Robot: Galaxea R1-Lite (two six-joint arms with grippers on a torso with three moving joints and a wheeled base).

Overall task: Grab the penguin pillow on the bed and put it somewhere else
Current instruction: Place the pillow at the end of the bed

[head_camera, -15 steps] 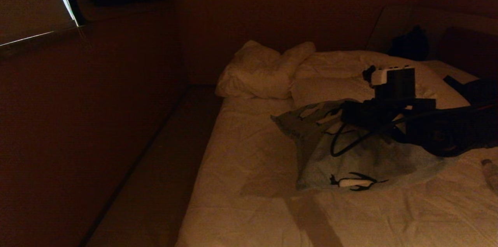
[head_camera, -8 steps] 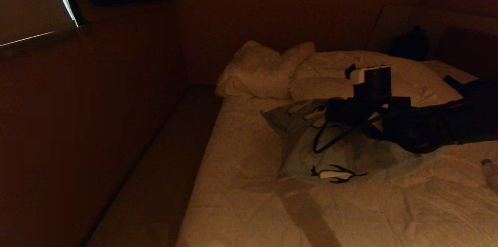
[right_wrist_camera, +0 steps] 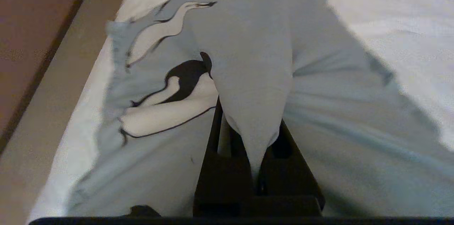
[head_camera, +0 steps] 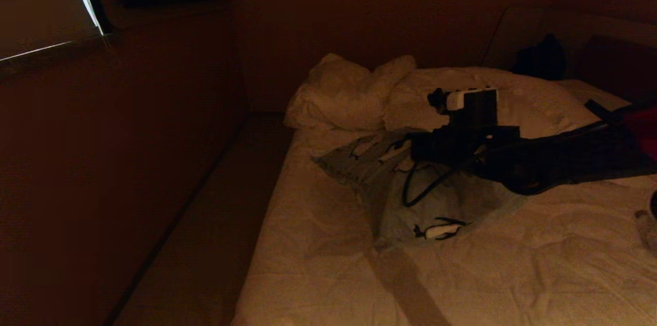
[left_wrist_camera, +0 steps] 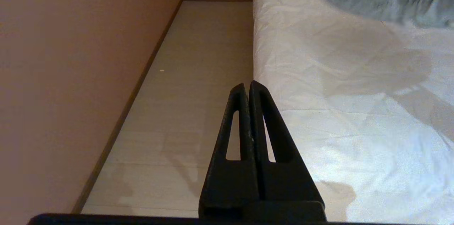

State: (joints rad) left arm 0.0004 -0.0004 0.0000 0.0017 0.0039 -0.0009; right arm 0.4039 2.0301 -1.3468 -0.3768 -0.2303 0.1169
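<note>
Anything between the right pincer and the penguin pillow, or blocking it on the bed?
Nothing between them: the right pincer is already shut on a fold of the penguin pillow. The bed toward its left edge shows only open sheet; white pillows sit beyond at the head.

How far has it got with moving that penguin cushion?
Done: the right gripper is shut on a fold of the long grey-blue penguin pillow. In hand: one end hangs lifted from the gripper, the other rests on the rumpled cream-white bed. Left: setting it down elsewhere. The left gripper is shut beside the bed, holding nothing.
</note>
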